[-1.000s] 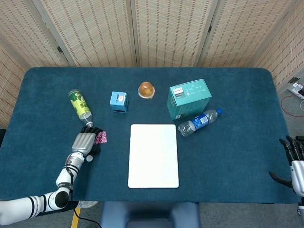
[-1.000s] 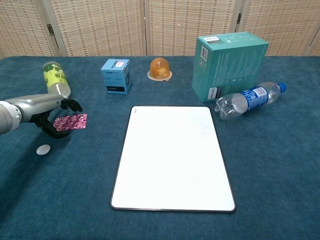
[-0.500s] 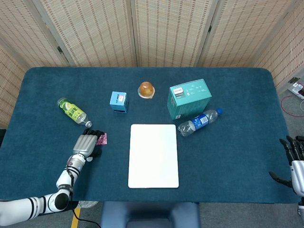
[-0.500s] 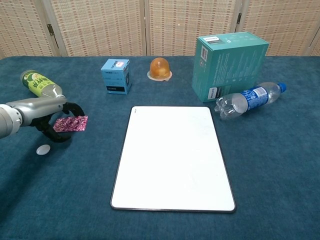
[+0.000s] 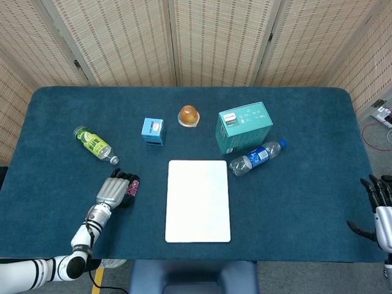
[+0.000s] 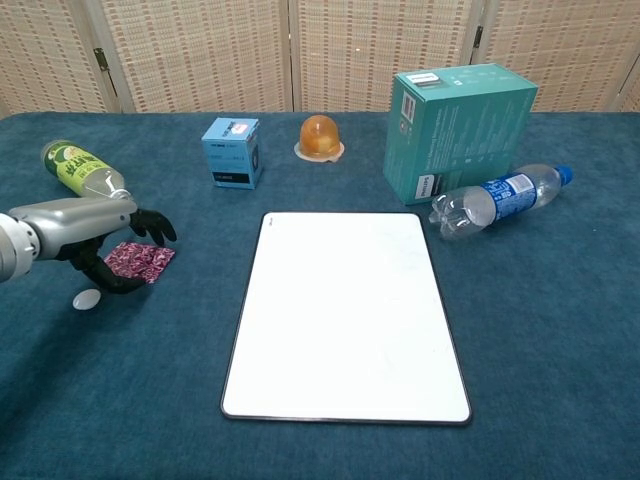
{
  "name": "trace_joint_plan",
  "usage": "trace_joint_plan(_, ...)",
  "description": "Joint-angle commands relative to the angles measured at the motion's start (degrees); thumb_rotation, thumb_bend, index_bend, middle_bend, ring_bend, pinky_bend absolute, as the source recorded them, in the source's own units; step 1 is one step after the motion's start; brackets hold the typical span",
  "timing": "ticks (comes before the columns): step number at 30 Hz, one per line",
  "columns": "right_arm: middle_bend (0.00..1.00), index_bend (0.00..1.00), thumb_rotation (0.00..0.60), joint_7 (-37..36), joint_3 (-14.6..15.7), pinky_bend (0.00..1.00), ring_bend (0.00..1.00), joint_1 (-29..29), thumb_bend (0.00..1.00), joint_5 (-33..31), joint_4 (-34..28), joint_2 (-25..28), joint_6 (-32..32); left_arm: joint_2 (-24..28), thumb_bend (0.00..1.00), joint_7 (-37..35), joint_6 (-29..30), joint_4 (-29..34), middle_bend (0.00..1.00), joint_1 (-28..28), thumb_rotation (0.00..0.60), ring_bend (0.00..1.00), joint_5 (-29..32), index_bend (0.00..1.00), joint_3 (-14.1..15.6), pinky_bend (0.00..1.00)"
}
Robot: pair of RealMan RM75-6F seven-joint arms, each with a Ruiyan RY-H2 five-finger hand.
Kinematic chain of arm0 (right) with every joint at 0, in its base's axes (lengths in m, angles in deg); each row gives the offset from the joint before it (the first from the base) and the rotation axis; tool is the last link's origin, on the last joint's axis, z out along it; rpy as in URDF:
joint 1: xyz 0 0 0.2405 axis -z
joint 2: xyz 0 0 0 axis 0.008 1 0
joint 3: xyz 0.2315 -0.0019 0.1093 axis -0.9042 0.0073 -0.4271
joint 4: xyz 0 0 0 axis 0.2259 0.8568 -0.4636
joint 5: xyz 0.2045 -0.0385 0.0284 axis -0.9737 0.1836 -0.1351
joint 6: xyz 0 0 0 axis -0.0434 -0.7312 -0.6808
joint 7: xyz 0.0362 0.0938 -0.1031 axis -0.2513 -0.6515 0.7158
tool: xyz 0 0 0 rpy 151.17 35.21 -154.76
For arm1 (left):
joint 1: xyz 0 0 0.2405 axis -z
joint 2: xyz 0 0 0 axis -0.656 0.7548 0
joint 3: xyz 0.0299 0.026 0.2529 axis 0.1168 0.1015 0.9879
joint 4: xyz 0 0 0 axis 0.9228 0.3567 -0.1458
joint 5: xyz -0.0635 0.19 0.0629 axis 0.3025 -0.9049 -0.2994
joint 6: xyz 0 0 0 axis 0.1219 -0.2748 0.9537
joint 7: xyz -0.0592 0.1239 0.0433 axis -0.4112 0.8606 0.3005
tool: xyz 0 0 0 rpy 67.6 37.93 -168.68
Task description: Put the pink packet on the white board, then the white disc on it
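Woven screens stand behind a counter [image 5: 294, 202] draped in dark teal cloth, and we begin at the fingers [image 6: 150, 224] of the left hand [image 6: 95, 235]: they curl down over the pink packet [image 6: 140, 260], dark tips at its far edge and thumb hooked under the near side — still open, as far as we can judge from the chest view, with the packet lying on the cloth, not held. In the head view the packet shows only as a pink sliver beside the fingers. Just beside the hand, toward the robot, the white disc [image 6: 87, 298] lies on the cloth, apart from the packet. Further out, the white board [image 5: 198, 200] lies bare in the middle of the counter, well apart from the hand; a green bottle [image 5: 94, 144] lies behind the hand, with a small blue box [image 5: 153, 130], an orange dome [image 5: 189, 114], a teal box [image 5: 244, 126] and a blue-labelled water bottle [image 5: 257, 157] ranged beyond the board. The right hand [image 5: 375, 202] waits at the counter's far right edge, fingers apart and holding nothing. We judge the first step is in hand — the packet within reach but not yet grasped. Next calls for grasping it, carrying it sideways onto the board and releasing it flat, then returning for the disc.
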Motion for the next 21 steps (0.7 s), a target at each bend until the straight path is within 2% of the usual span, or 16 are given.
trace_joint_plan(1, 0.06, 0.09, 0.6, 0.01, -0.01, 0.01, 0.05, 0.02, 0.07, 0.04, -0.02, 0.0, -0.07, 0.16, 0.44, 0.19, 1.86, -0.03, 0.25, -0.36, 0.6, 0.19, -2.4, 0.25, 0.21, 0.05)
trace_joint_plan(8, 0.06, 0.09, 0.6, -0.05, 0.06, 0.01, 0.05, 0.21, 0.07, -0.01, 0.02, -0.03, -0.22, -0.35, 0.44, 3.13, 2.65, -2.49, 0.23, -0.03, 0.6, 0.16, -4.91, 0.28, 1.4, 0.04)
trace_joint_plan(21, 0.06, 0.09, 0.6, 0.06, 0.06, 0.01, 0.05, 0.37, 0.07, -0.02, -0.25, 0.13, -0.34, -1.46, 0.43, 6.23, 1.79, -4.88, 0.19, -0.21, 0.6, 0.13, -2.54, 0.24, 1.87, 0.03)
